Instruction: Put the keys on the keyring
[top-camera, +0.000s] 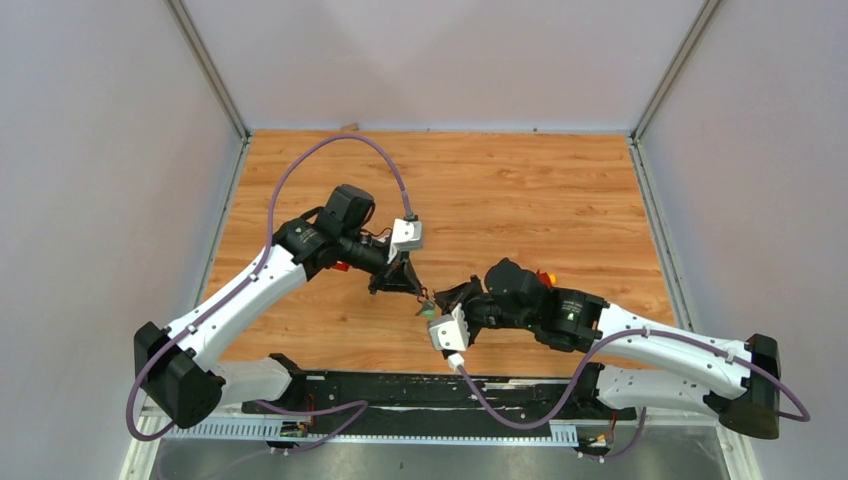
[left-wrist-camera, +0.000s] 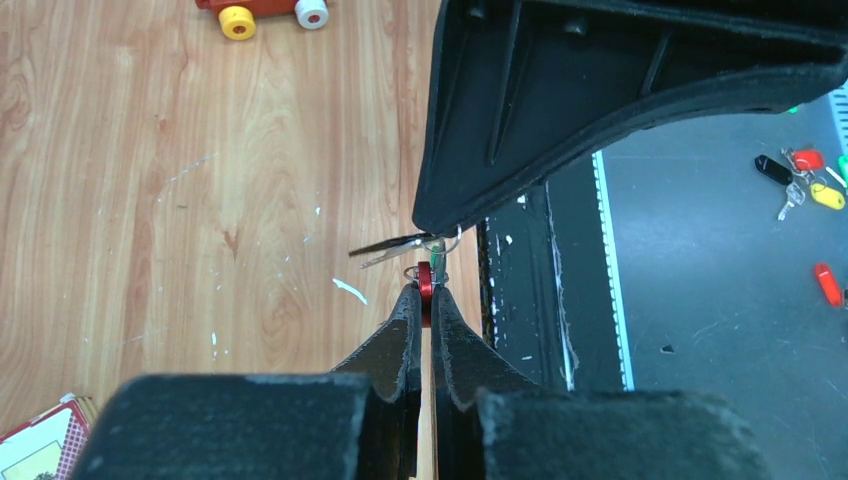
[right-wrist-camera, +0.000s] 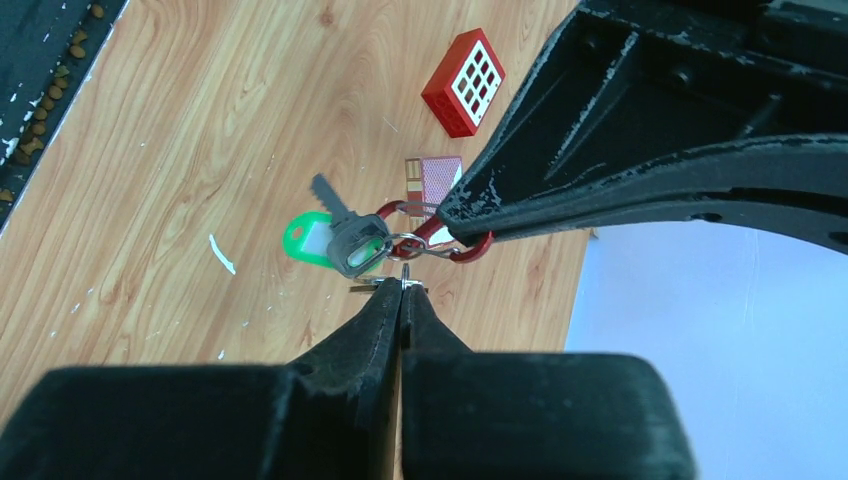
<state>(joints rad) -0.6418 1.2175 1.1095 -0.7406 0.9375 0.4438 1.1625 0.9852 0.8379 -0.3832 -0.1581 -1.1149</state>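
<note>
Currently both arms reach in from the near corners and meet tip to tip over the near-middle of the table (top-camera: 520, 190). The left arm (top-camera: 250, 290) comes from the left and the right arm (top-camera: 640, 340) from the right, both with wrists angled down.

Left gripper (left-wrist-camera: 424, 297): fingers pressed together, clamping the red keyring (left-wrist-camera: 425, 279) at the very tips.

Right gripper (right-wrist-camera: 403, 290): fingers fully closed, nipping a thin metal bit of the keys (right-wrist-camera: 352, 243). I can't tell whether that's a blade edge or the small wire ring.

The keys hang just beside the keyring, between the two grippers. They have a dark head, and the green tag (right-wrist-camera: 305, 240) is next to it. They're threaded onto the loop.

Obstructions: each wrist view is half blocked by the other gripper's finger, so it's crowded at the contact point.

Nearby on the table:
- red box with white squares (right-wrist-camera: 463, 82)
- small patterned card (right-wrist-camera: 433, 178)
- red toy car (left-wrist-camera: 265, 10)

More tagged keys (left-wrist-camera: 805, 180) lie off the table on the grey floor.
</note>
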